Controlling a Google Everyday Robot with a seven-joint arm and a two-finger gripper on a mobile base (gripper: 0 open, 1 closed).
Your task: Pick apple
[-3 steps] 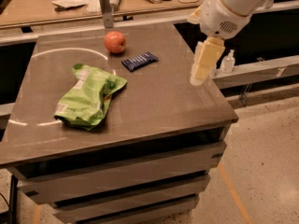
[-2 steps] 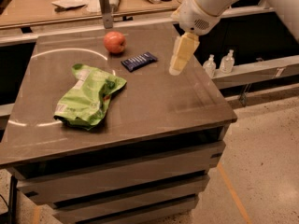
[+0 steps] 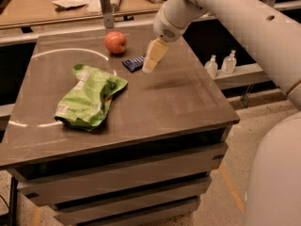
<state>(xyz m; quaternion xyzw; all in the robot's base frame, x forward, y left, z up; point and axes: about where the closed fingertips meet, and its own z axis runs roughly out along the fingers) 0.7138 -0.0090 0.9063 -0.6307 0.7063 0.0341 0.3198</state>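
The apple (image 3: 115, 42) is a small round red-orange fruit at the far middle of the dark table top (image 3: 178, 102). My gripper (image 3: 150, 67) hangs from the white arm above the table, to the right of the apple and a little nearer to the camera. It points down over the right end of a dark blue snack bar wrapper (image 3: 134, 62) and partly hides it. It holds nothing that I can see and does not touch the apple.
A crumpled green bag (image 3: 89, 98) lies left of centre on the table. A wooden bench (image 3: 70, 6) with clutter and a metal post (image 3: 106, 6) stands behind. Two small bottles (image 3: 221, 64) sit on a ledge to the right. The table's right edge drops to the floor.
My gripper has moved left and farther in across the table, from its right edge to above the blue wrapper, closer to the apple. The objects have not moved.
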